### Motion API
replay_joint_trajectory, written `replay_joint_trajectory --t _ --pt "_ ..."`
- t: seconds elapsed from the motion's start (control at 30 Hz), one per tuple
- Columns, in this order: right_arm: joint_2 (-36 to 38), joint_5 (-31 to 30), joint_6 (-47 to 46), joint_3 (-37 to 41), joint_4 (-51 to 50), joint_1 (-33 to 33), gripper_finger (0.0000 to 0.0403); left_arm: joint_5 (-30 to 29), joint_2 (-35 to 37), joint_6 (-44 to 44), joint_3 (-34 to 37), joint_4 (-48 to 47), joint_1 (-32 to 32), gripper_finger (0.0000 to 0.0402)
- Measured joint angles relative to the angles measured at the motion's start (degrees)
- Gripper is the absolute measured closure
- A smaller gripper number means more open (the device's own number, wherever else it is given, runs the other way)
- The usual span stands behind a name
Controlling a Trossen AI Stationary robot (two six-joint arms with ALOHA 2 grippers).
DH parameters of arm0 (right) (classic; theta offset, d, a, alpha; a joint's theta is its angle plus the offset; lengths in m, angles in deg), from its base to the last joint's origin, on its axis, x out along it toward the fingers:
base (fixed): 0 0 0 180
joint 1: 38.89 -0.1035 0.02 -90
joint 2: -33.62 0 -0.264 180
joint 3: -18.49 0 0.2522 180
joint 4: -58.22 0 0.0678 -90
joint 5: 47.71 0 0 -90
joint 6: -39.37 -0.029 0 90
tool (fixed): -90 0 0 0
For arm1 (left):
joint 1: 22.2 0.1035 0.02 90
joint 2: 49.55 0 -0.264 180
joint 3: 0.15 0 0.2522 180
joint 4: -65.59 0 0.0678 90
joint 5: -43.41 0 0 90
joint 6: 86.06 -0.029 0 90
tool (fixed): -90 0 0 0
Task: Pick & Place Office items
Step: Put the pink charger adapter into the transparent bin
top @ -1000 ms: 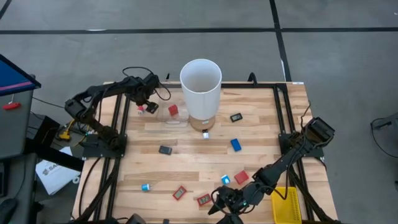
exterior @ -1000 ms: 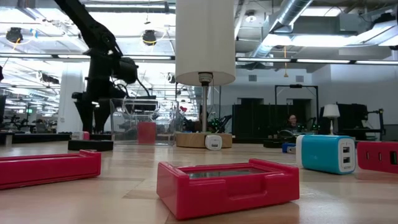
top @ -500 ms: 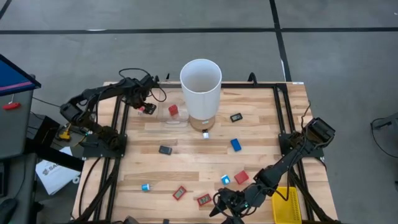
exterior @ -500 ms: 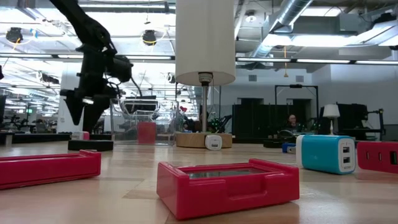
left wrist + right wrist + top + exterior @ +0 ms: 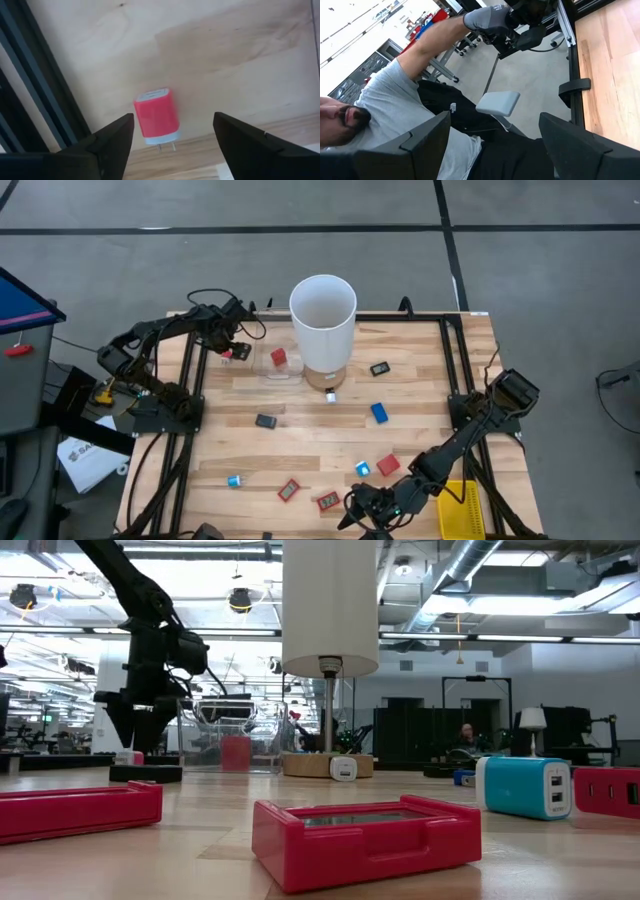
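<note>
A wooden table [image 5: 300, 445] framed by black rails is seen from above, and a tall white cylinder [image 5: 323, 330] stands on a round base near its far edge. A yellow mesh basket [image 5: 462, 508] lies at the near right corner. The office items are scattered over the boards: a red block [image 5: 278, 357] inside a clear box [image 5: 283, 364] just left of the cylinder, a black piece [image 5: 380, 368] to its right, a blue piece [image 5: 379, 412] and a dark piece [image 5: 265, 420] mid-table, and two flat red rectangles [image 5: 289, 490] with dark centres near the front edge. The left gripper [image 5: 226, 345] is held low at the far left edge of the table, its fingers [image 5: 107, 145] spread apart with a small red charger plug [image 5: 157, 115] lying on the wood between them, not touched by either finger. The right gripper [image 5: 362, 515] hangs at the near edge beside the flat red rectangles, its fingers [image 5: 420, 145] spread wide with nothing between them. Beyond it, in the right wrist view, a person in a grey shirt is seen with a gloved hand [image 5: 485, 20] raised.
</note>
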Motion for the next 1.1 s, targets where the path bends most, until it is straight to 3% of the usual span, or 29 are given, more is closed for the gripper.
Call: replay_joint_trajectory --t 0.37,0.77,1.0,1.1 --pt "0.0 0.0 0.3 0.0 0.0 -1.7 0.0106 -0.6 -2.0 3.2 0.3 0.3 -0.3 0.0167" --pt "0.0 0.0 1.7 0.0 0.0 -2.3 0.0106 -0.6 -2.0 3.8 0.3 -0.6 -0.4 0.0173" --pt "0.0 0.0 1.6 0.0 0.0 -2.3 0.0106 0.3 -2.0 3.8 0.3 -1.5 -0.4 0.0188" --pt "0.0 0.0 1.7 0.0 0.0 -2.3 0.0106 3.6 -2.0 2.5 0.3 -1.6 -0.8 0.0192"
